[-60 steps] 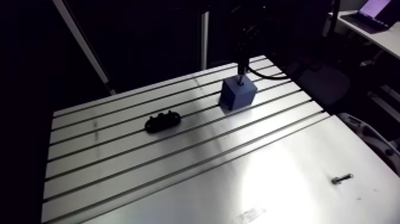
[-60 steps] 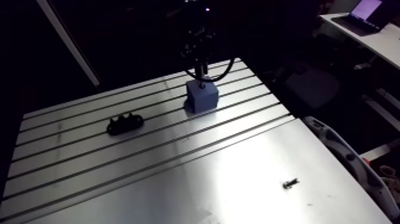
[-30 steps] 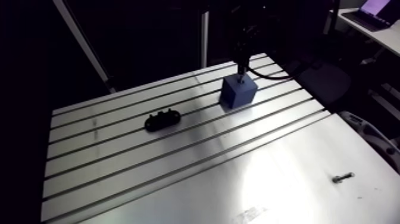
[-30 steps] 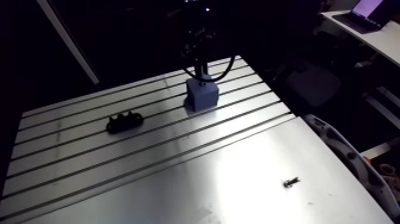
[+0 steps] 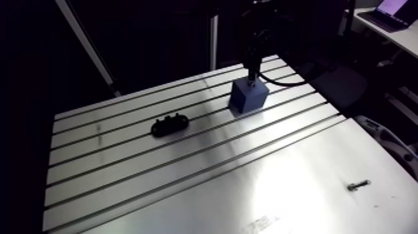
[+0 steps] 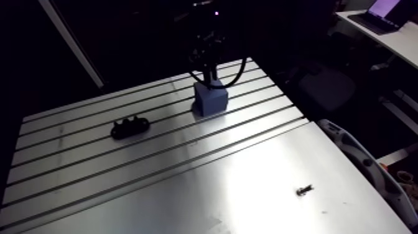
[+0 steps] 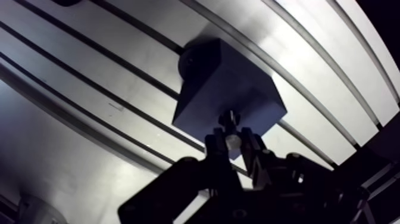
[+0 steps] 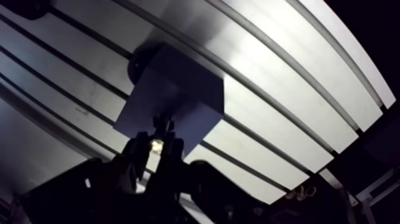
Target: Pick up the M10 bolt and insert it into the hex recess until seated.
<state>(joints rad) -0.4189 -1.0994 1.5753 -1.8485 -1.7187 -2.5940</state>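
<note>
Between the pinching fingertips of the gripper (image 7: 233, 144) sits the M10 bolt (image 7: 230, 121), its free end aimed at the top face of the blue block (image 7: 223, 83) just beyond, which stands on the slotted table (image 7: 309, 56). The hex recess itself cannot be made out; a sound insertion probably needs the bolt kept upright, centred, and lowered slowly until it seats.

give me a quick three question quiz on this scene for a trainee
1. True or false: the gripper is shut on a bolt.
2. Fill in: on the table, the black part and the block are ___ (touching/apart).
3. The bolt is over: A the block, B the black part, C bare table.
Key: 1 true; 2 apart; 3 A.
</note>
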